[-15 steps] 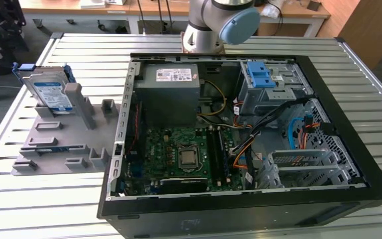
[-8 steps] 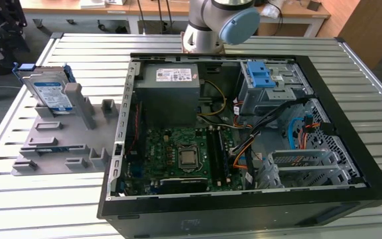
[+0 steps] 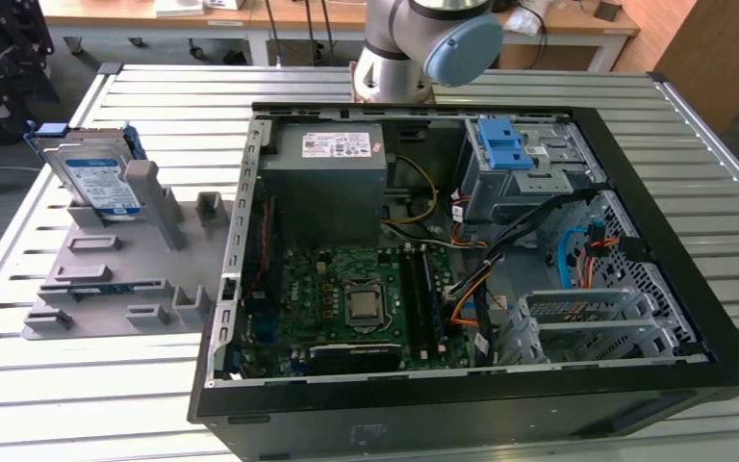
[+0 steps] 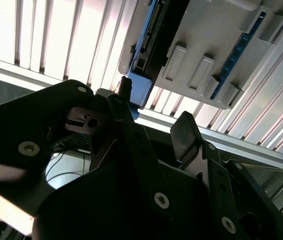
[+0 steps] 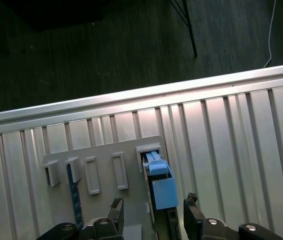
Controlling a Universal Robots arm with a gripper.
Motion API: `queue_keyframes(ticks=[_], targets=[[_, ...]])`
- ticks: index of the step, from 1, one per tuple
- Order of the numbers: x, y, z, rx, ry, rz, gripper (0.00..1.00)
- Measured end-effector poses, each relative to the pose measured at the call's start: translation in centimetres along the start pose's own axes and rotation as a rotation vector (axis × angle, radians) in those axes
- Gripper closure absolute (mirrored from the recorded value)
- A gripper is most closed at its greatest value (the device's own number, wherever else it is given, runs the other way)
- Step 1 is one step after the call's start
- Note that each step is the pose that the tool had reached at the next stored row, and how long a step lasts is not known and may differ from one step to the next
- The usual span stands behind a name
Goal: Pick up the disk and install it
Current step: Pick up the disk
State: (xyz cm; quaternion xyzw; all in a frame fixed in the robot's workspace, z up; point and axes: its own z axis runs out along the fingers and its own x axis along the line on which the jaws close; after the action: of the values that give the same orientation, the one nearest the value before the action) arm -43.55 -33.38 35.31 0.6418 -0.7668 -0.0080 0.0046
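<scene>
Slatted metal surface [image 3: 677,125] carries an open computer case [image 3: 472,423] and a grey rack [image 3: 100,289]. At the exterior view's left the disk [image 3: 97,178] stands on edge in the rack. Above it hangs the claw [image 5: 153,200], released, gripping nothing

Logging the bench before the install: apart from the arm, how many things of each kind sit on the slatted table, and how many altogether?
Disk: 1
Grey holder rack: 1
Thin blue strip in a rack slot: 1
Open computer case: 1
Total: 4
</scene>
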Motion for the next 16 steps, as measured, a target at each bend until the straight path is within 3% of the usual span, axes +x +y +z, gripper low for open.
queue_keyframes(ticks=[16], targets=[[-0.04,0.0,0.62,-0.0001,-0.0002,0.0,0.41]])
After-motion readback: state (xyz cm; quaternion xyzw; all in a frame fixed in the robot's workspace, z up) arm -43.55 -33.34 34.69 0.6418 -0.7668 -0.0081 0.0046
